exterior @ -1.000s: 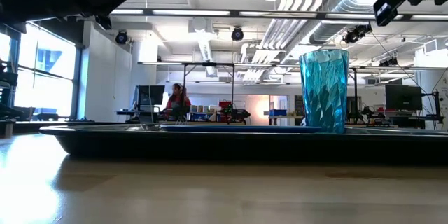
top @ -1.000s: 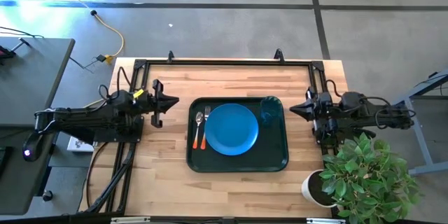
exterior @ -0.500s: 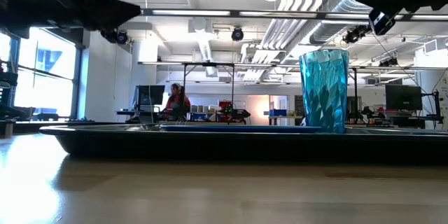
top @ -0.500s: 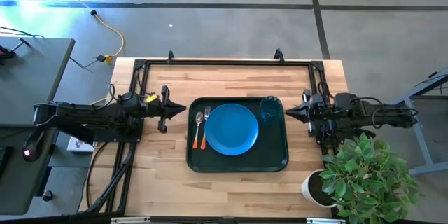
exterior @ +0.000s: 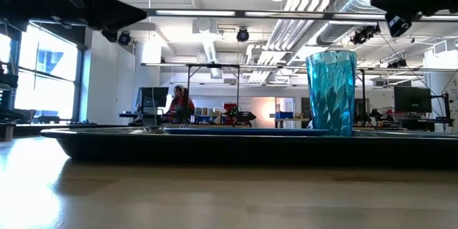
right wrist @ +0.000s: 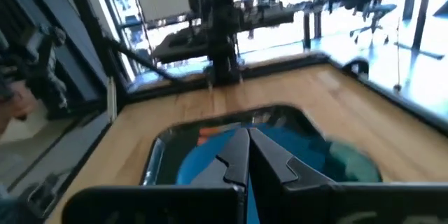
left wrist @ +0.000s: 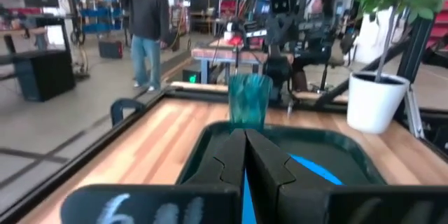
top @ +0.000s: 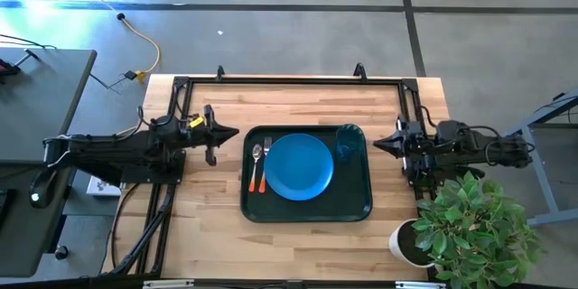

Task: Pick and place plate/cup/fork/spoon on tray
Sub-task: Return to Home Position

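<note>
The dark tray (top: 354,200) lies in the middle of the wooden table. On it rest the blue plate (top: 298,166), the teal cup (top: 348,141) standing upright at the tray's far right corner, and the spoon (top: 256,166) and fork (top: 265,164) side by side left of the plate. My left gripper (top: 237,134) hovers shut just off the tray's left edge, pointing at it. My right gripper (top: 376,144) hovers shut just off the tray's right edge, near the cup. Both are empty. The cup also shows in the low view (exterior: 330,93) and the left wrist view (left wrist: 249,98).
A potted plant (top: 470,226) stands at the table's near right corner, close to my right arm. A black frame (top: 289,79) runs along the far edge. Bare wood lies in front of and behind the tray. A person (left wrist: 147,21) stands in the room beyond.
My left gripper has gone a little toward the tray, staying shut above the table. The things on the tray have kept still.
</note>
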Robot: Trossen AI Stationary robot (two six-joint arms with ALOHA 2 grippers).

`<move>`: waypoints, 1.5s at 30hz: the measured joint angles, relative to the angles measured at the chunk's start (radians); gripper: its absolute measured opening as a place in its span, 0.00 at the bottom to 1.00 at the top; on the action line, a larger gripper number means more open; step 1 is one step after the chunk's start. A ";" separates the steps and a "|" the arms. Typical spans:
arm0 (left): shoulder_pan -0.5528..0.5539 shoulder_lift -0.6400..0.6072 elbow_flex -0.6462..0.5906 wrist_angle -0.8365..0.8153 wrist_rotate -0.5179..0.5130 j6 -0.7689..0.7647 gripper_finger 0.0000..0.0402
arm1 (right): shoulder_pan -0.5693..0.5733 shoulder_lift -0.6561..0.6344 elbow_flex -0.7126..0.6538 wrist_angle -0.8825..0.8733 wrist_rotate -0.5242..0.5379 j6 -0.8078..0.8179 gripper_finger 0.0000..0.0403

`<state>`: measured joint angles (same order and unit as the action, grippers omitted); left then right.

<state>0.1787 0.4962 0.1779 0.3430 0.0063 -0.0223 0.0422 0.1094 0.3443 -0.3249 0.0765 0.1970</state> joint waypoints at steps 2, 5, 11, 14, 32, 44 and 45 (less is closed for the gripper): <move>0.003 -0.035 -0.004 -0.048 0.000 0.000 0.00 | 0.002 -0.033 -0.002 0.002 0.002 0.020 0.00; -0.013 -0.066 -0.051 -0.035 0.017 -0.020 0.00 | 0.011 -0.068 -0.002 0.020 0.024 0.005 0.00; -0.043 -0.108 -0.167 0.096 0.010 -0.065 0.00 | 0.013 -0.056 -0.048 0.102 0.049 0.005 0.00; -0.043 -0.125 -0.164 0.088 0.009 -0.071 0.00 | 0.016 -0.050 -0.130 0.218 -0.044 -0.025 0.00; -0.045 -0.450 -0.089 -0.215 0.070 -0.056 0.00 | 0.146 -0.106 -0.199 0.240 0.015 -0.052 0.00; -0.045 -0.493 -0.084 -0.278 0.061 -0.056 0.00 | 0.195 -0.107 -0.136 0.202 0.092 -0.140 0.00; -0.045 -0.493 -0.084 -0.283 0.060 -0.063 0.00 | 0.195 -0.107 -0.123 0.177 0.104 -0.150 0.00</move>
<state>0.1337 0.0032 0.0937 0.0599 0.0666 -0.0849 0.2367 0.0029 0.2211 -0.1479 0.1802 0.0467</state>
